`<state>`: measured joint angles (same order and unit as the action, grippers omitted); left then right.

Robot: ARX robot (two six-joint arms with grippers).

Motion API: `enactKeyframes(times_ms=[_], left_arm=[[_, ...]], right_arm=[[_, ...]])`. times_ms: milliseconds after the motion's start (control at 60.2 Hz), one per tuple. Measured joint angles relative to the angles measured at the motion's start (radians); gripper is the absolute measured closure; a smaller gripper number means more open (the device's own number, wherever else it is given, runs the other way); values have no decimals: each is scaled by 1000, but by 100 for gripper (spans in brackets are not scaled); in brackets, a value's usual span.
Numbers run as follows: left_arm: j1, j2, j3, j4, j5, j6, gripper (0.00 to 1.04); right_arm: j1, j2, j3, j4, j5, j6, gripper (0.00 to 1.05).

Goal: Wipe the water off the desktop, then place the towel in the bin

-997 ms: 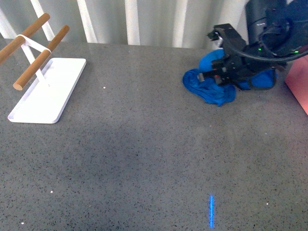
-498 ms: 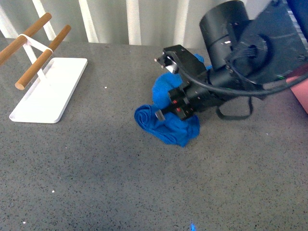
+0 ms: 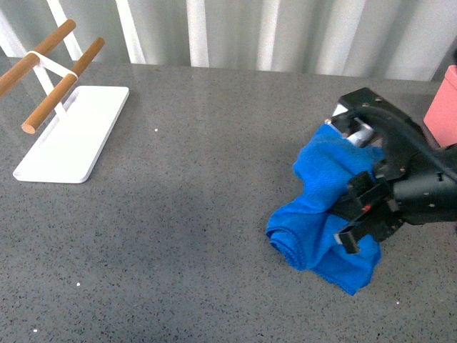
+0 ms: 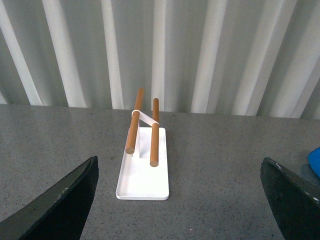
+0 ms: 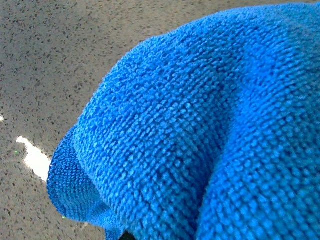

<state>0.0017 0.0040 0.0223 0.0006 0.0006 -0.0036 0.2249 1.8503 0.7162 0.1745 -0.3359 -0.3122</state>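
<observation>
A broad dark grey speckled desktop fills most of the front view, with a wall of pale vertical ribs running behind its far edge. Over the right side of the desktop, the black right arm reaches in from the right edge. The right gripper pinches a bunch of the bright blue towel, with its fingertips buried in the cloth. The towel is crumpled. Its upper fold is drawn up against the gripper, and its lower, rolled part hangs above the desktop right of the middle. In the right wrist view the towel's nubby weave fills nearly the whole picture, with grey desktop showing beyond it. At the far left of the desktop lies a flat white tray, and two wooden bars are raised above it on a white stand. A corner of the salmon-pink bin shows at the right edge, beyond the arm and apart from the towel. In the left wrist view the left gripper is spread wide and holds nothing. Its two dark fingers frame the tray and bars.
</observation>
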Motion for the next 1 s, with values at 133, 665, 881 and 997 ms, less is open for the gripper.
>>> enactKeyframes(times_ms=[133, 665, 881, 997], left_arm=[[0, 0, 0, 0, 0, 0, 7], [0, 0, 0, 0, 0, 0, 7], [0, 0, 0, 0, 0, 0, 7], [0, 0, 0, 0, 0, 0, 7]], right_arm=[[-62, -68, -42, -23, -1, -39, 98], [-315, -97, -68, -69, -5, -179, 98], [-357, -61, 44, -90, 12, -199, 98], [-328, -53, 139, -124, 26, -205, 98]])
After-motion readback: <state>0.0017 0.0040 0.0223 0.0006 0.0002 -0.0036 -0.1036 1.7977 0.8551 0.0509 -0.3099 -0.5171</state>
